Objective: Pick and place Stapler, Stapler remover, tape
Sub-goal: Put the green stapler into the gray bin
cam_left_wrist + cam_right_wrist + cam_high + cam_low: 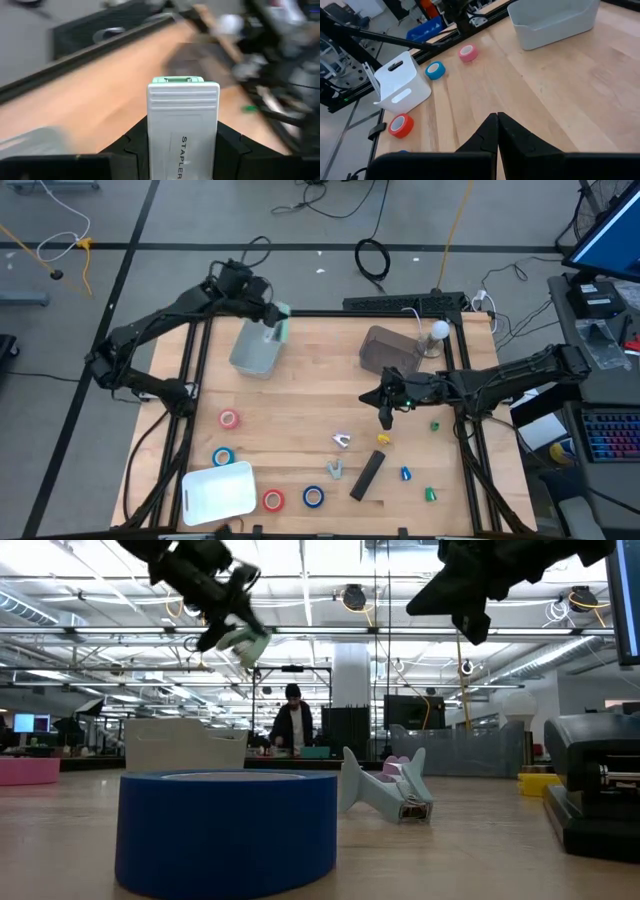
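My left gripper (272,316) is shut on a white stapler (183,125) with a green end, up in the air over the far end of a grey bin (256,350). In the low view it hangs high at the left (238,638). My right gripper (386,416) hovers shut and empty above the table's middle. Below it lie a pale stapler remover (341,440), a second one (335,470) and a black stapler (367,475). Tape rolls lie flat on the left: pink (230,418), blue (222,456), red (273,500), blue (313,496). My left gripper pinches the white stapler by its two long sides (150,145) between its fingers (131,147). The stapler lies along the fingers, its green end (177,80) sticking out ahead of them. It is lifted clear of the table and slants downward.
A white bin (218,492) sits at the near left edge, and a dark translucent bin (385,350) at the far right with a white lamp (438,332) beside it. Small green, blue and yellow pieces (430,494) lie near right. A person (292,725) stands far behind the table.
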